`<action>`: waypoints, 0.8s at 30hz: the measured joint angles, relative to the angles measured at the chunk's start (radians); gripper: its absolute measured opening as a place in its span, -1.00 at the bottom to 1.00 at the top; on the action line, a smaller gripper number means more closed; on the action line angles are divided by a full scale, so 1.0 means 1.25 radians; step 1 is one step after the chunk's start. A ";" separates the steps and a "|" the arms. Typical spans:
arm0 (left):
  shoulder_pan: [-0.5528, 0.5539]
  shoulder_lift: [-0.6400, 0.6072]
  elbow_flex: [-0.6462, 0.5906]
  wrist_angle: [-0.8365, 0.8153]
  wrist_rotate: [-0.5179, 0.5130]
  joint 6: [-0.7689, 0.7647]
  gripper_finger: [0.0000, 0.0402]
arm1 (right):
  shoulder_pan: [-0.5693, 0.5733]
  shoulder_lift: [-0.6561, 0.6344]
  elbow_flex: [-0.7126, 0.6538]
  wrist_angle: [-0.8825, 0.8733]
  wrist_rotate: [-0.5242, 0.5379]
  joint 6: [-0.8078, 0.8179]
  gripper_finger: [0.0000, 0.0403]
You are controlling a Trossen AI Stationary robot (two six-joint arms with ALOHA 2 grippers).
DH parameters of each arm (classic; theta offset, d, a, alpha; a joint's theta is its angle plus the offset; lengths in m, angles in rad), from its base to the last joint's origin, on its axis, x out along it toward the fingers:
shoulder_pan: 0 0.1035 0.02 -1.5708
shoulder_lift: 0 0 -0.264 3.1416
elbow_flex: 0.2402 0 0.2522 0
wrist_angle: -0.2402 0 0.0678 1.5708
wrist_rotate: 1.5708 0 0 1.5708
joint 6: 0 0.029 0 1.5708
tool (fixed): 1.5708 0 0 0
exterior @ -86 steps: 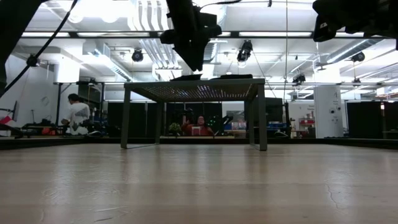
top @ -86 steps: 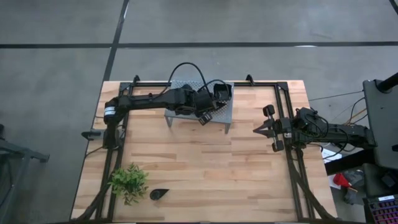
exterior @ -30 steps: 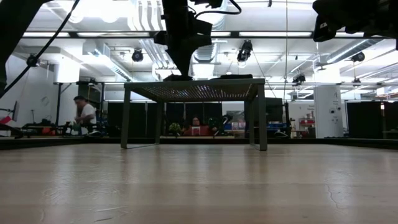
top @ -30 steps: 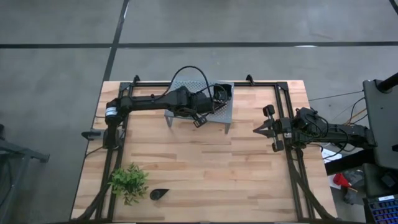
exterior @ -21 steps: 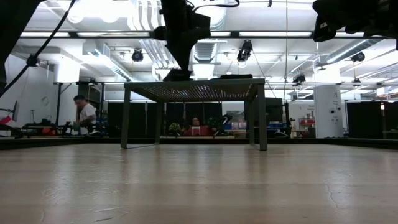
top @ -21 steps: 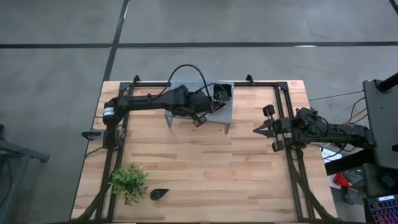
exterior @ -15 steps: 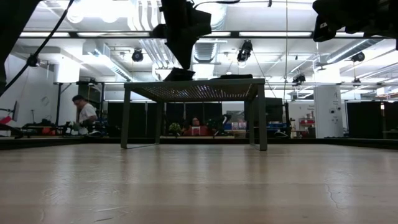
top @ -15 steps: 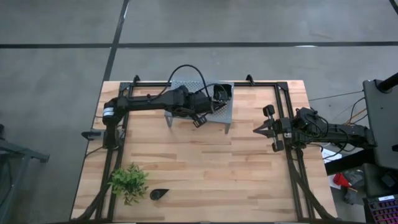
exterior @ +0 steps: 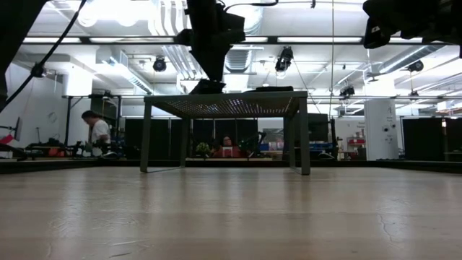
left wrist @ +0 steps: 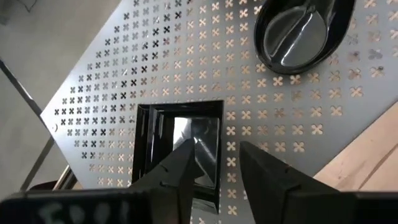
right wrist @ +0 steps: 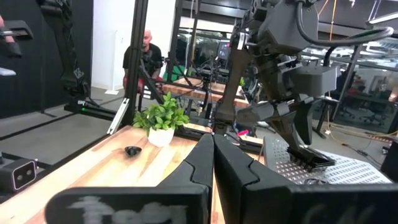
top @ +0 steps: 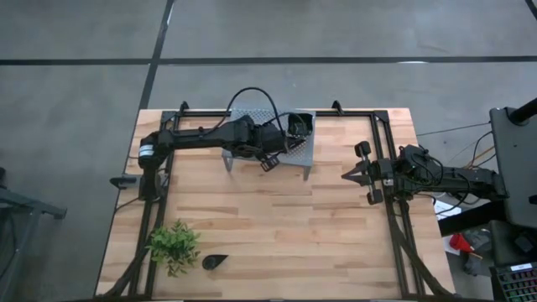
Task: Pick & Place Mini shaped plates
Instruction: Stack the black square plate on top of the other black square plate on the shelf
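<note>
Two plates on rack (left wrist: 106,81), square (left wrist: 177,146), teardrop (left wrist: 300,34), left gripper (left wrist: 214,171) parted, unloaded

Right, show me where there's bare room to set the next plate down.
On the grey rack: bare metal between the square plate under the open left gripper and the teardrop plate. On the table: open wood between the rack, the right gripper and the plant. Crowded beside the plant, where another plate lies.

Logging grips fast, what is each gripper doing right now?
Left gripper: open, over a square plate on the rack.
Right gripper: shut, holding nothing.
</note>
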 joint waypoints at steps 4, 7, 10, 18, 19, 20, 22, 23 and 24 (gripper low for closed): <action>-0.006 0.000 -0.001 0.007 0.002 0.000 -0.39 | 0.000 0.000 0.000 0.000 0.000 -0.003 -0.96; -0.006 -0.001 -0.017 -0.002 0.002 0.000 -0.39 | 0.000 0.000 0.000 0.000 0.000 0.001 -0.96; -0.002 -0.001 -0.038 -0.004 0.002 0.000 -0.39 | 0.000 0.000 0.000 0.000 0.000 -0.003 -0.96; -0.002 -0.002 -0.042 0.004 -0.008 0.003 -0.40 | 0.000 0.000 0.000 0.000 0.000 -0.002 -0.96; -0.002 -0.002 -0.042 0.004 -0.008 0.003 -0.41 | 0.000 0.000 0.000 0.000 0.000 0.000 -0.96; -0.002 -0.002 -0.042 0.004 -0.009 0.003 -0.44 | 0.000 0.000 0.000 0.000 0.000 0.001 -0.96; -0.001 -0.002 -0.042 0.004 -0.011 0.008 -0.50 | 0.000 0.000 0.000 0.000 0.000 -0.003 -0.96; -0.002 -0.002 -0.042 0.004 -0.011 0.008 -0.55 | 0.000 0.000 0.000 0.000 0.000 -0.003 -0.96; -0.002 -0.002 -0.042 0.004 -0.011 0.008 -0.59 | 0.000 0.000 0.000 0.000 0.000 -0.002 -0.96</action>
